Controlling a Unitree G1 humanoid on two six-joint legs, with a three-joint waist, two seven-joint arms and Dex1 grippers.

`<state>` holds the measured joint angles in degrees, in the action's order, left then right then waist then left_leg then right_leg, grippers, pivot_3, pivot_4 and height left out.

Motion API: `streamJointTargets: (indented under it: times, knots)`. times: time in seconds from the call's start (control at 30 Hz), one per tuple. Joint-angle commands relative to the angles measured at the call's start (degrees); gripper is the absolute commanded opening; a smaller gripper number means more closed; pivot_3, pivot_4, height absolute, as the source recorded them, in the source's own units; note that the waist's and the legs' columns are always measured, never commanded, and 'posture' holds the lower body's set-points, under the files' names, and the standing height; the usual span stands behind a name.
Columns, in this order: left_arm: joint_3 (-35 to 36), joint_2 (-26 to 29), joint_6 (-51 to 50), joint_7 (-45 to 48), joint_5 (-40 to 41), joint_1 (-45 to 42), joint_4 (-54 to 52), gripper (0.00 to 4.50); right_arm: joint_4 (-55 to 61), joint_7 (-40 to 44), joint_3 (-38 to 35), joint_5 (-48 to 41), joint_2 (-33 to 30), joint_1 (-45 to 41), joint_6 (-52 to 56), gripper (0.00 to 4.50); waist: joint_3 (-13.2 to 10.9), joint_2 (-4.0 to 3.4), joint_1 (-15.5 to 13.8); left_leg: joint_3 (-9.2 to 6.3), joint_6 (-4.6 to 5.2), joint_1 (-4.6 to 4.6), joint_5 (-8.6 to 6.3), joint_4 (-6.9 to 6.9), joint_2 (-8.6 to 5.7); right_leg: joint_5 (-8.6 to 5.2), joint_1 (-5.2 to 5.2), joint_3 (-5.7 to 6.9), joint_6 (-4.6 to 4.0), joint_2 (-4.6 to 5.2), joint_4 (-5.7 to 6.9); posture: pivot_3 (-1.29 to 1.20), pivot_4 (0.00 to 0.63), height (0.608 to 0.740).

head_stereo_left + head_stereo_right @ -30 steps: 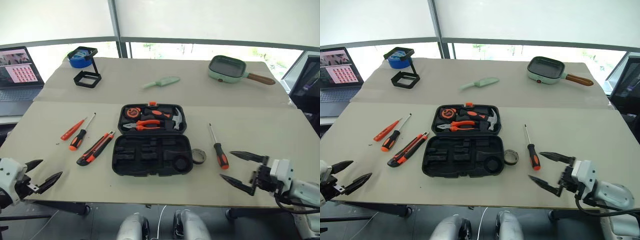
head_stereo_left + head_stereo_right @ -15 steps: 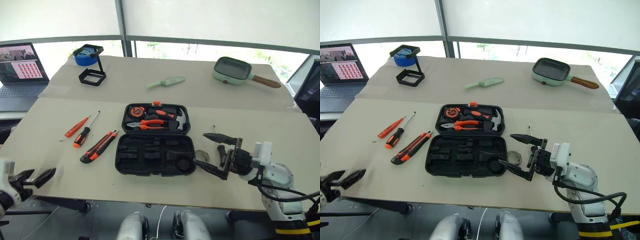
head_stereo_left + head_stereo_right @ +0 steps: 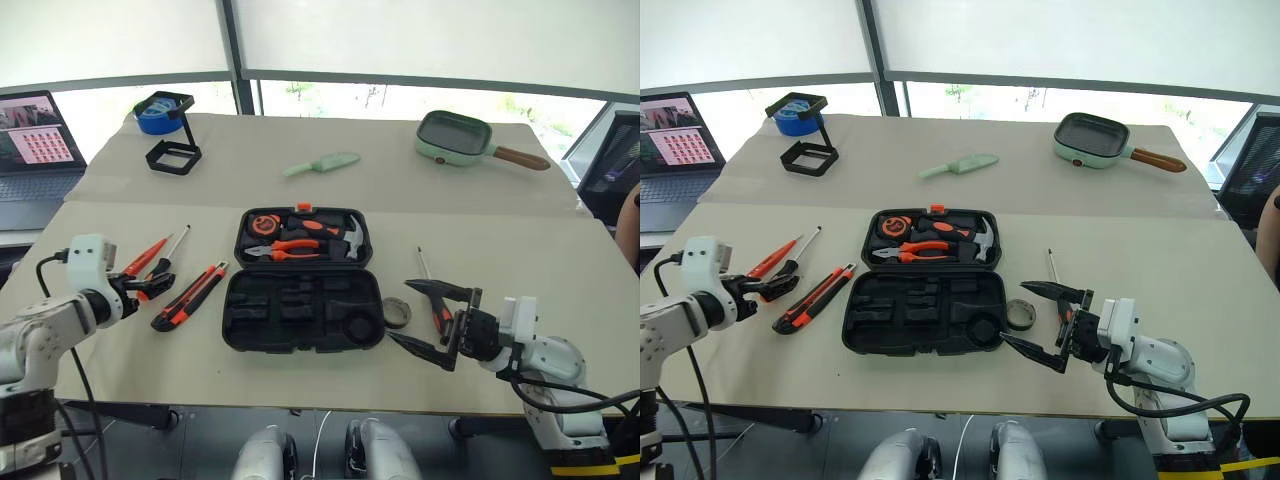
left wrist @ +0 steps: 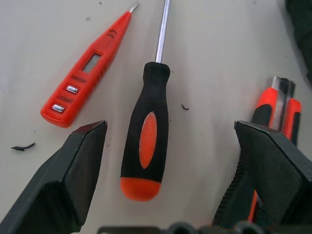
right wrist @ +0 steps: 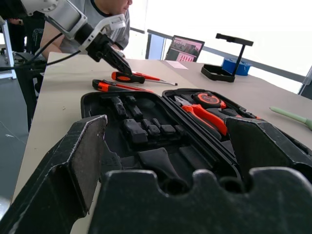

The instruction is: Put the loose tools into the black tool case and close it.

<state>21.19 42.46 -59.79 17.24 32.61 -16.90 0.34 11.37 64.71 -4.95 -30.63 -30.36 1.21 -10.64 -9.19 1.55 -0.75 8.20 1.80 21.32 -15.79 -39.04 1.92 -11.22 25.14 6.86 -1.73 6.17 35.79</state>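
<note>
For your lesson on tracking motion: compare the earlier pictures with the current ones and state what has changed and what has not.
The left end effector has come forward from the table's near edge and now straddles, open, the black-and-orange screwdriver. The right end effector swung inward from beside the other screwdriver to the tape roll by the black tool case, also open. Nothing was grasped; tools and case lie as before.

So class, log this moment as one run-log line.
left hand: open, over black-and-orange screwdriver | right hand: open, beside tape roll | tool case: open
</note>
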Motion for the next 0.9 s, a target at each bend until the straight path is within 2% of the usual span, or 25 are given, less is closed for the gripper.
streamJointTargets:
  times: [0.03,0.2,0.3,0.57,0.6,0.7,0.83,0.9]
  knots:
    - [-1.1,-1.0,0.9,-1.8,-2.8,-3.5,2.5,4.50,3.7,-1.3,-0.8,-0.7,-0.5,0.6,0.8,4.48,0.0,0.03,0.0,0.00,-0.01,0.00,0.01,-0.01,0.00,0.00,0.00,0.00,0.00,0.01,0.03,0.00,0.150,0.740]
    - [-0.9,-3.6,1.1,-3.7,-5.0,-5.6,6.2,4.50,5.7,-3.0,-1.2,-0.7,-0.8,1.5,1.9,4.48,0.0,0.03,0.0,-0.01,-0.04,-0.03,0.03,0.00,0.00,0.00,0.00,-0.02,0.00,0.02,0.07,0.00,0.150,0.740]
    - [-0.4,-5.9,1.8,-5.0,-5.7,-6.8,7.7,3.79,7.2,-4.0,-1.0,-0.6,-0.9,2.5,2.6,4.50,0.0,0.02,-0.1,-0.02,-0.05,-0.09,0.04,0.00,0.00,0.00,-0.05,-0.02,0.00,0.08,0.10,0.00,0.150,0.740]
    - [-0.2,-7.0,3.8,-3.6,-6.8,-6.2,7.0,1.01,8.3,-5.3,-1.3,-1.1,-1.5,1.5,4.6,4.50,0.0,0.01,-0.5,-0.03,-0.05,-0.13,0.04,0.00,-0.04,0.00,-0.09,-0.02,0.01,0.13,0.10,0.00,0.150,0.740]
    - [-0.1,-6.9,5.2,-2.9,-6.9,-5.8,6.6,0.86,8.4,-5.3,-1.3,-1.1,-1.5,1.4,4.7,4.50,0.0,0.02,-0.5,-0.03,-0.05,-0.13,0.04,0.00,-0.04,0.00,-0.09,-0.02,0.01,0.13,0.10,0.00,0.150,0.740]
    - [1.5,-6.0,8.4,1.7,-5.1,-3.1,2.4,0.87,8.9,-6.0,-1.7,-1.5,-1.1,0.7,4.6,4.50,0.0,0.02,-0.4,-0.03,-0.05,-0.10,0.04,0.00,-0.03,0.00,-0.06,0.00,0.00,0.12,0.10,0.00,0.150,0.740]
    - [5.2,-4.9,25.8,12.3,-4.6,1.3,-1.8,0.87,9.7,-5.9,-2.9,-2.3,-1.7,1.0,4.9,4.50,-0.1,0.18,-0.2,-0.02,-0.03,0.00,0.03,0.00,-0.02,0.00,0.02,0.01,-0.01,0.15,0.04,0.00,0.150,0.740]
    - [3.8,-4.4,31.2,17.4,-4.5,1.2,-3.2,0.87,9.8,-6.3,-3.8,-2.6,-2.1,0.7,4.9,4.50,-0.1,0.25,-0.2,-0.07,-0.06,0.08,0.03,-0.01,0.00,0.00,0.07,0.05,-0.03,0.15,0.03,0.00,0.150,0.740]
